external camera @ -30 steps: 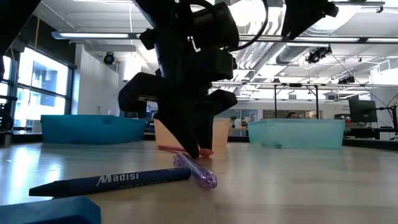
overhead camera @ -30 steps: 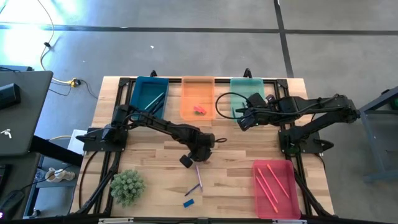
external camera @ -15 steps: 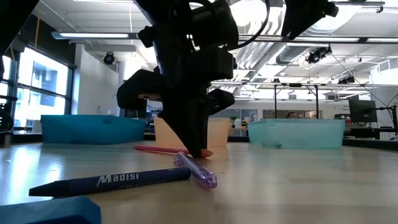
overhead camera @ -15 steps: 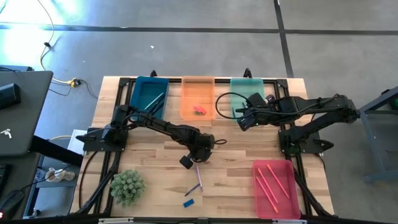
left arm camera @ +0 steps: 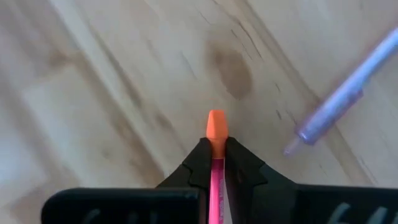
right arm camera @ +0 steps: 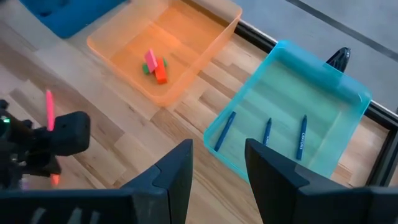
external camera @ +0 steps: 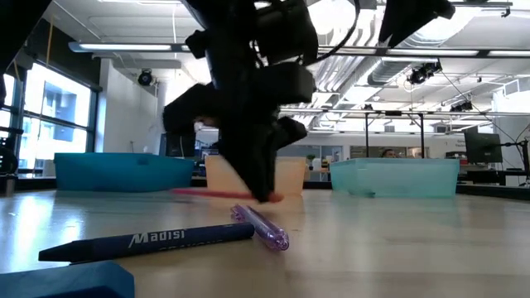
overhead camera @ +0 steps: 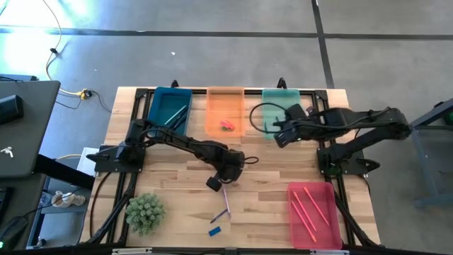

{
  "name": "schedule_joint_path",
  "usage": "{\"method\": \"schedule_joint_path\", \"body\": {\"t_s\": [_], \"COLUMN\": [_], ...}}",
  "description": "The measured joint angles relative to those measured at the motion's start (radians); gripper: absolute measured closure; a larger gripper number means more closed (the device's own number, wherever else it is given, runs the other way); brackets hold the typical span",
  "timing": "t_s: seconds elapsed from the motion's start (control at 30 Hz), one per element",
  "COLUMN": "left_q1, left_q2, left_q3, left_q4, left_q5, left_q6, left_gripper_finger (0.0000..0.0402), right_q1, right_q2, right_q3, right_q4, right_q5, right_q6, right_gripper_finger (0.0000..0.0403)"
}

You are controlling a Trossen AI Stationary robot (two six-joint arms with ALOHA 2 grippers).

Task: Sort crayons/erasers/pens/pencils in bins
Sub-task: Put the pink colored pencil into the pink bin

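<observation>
One pink pencil (left arm camera: 216, 163) sits pinched in the left gripper (left arm camera: 214, 155) — right gripper (right arm camera: 217, 163) spread.

Both arms are matte black throughout, built of slender tubular links joined by bulkier cylindrical joint housings. Each arm rises from a flat black base bracket bolted near a side edge of the bench, left and right. A thin black cable loops free above the right arm's wrist housing; a shorter loop shows beside the left arm's wrist. The left gripper (left arm camera: 216, 163) carries two black wedge-shaped fingers (left arm camera: 244, 171) tapering to narrow tips. The right gripper (right arm camera: 217, 163) has broader, flat-faced black fingers (right arm camera: 176, 169) on a straight black crossbar.
</observation>
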Motion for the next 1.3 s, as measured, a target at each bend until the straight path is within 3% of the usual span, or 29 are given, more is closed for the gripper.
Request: {"method": "schedule_joint_path", "body": {"t_s": [0.23, 0.63, 1.3], "left_q1": [0.015, 0.021, 0.029], "left_q2": [-0.033, -0.035, -0.039], "left_q3": [0.012, 0.129, 0.292], "left_q4": [0.015, 0.091, 0.44], "left_q5": [0.006, 0.066, 0.068], "left_q6": [-0.055, -0.144, -0.32], "left_gripper_finger": [0.0392, 0.0393, 0.0393], "right_q1": [0.023, 0.171, 0.419], "right_q2": [-0.101, -0.218, -0.31], "right_q3": [0.0, 0.0, 0.0], "right_q4": [0.009, 0.034, 0.035], "right_q5": [0.001, -0.022, -0.068], "right_q6": [-0.011, -0.061, -0.105], "right_gripper_finger": [0.0265, 0.0265, 0.0265]}}
